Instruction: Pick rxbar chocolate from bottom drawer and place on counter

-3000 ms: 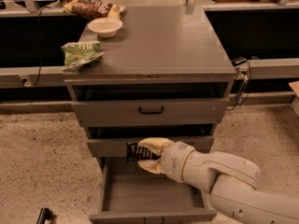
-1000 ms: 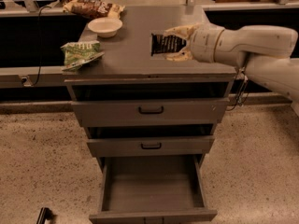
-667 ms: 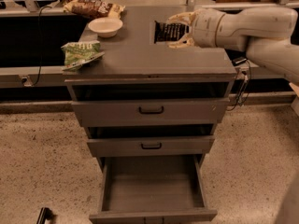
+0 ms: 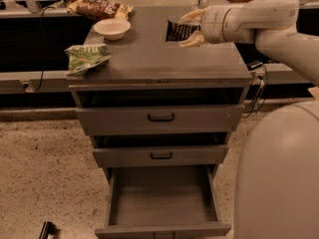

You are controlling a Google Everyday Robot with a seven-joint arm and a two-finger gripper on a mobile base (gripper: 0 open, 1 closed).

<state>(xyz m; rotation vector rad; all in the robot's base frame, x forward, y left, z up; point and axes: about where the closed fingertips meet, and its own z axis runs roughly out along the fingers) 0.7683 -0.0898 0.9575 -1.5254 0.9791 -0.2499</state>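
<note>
Counter (image 4: 149, 59) with green bag (image 4: 85, 57), bowl (image 4: 112, 28), brown bag (image 4: 99, 8) (fingers (image 4: 192, 16), rxbar chocolate (image 4: 178, 31) above)

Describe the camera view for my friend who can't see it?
The gripper holds the rxbar chocolate over the counter, back right. Below, the bottom drawer stands pulled open. A white bowl and green snack bag sit at the counter's left.

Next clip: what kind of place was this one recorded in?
Probably a lab or office test area, not a home: a grey cabinet with its bottom drawer open stands on a speckled floor, with a snack bag and a bowl on its counter. The gripper holds the rxbar chocolate above the counter.
</note>
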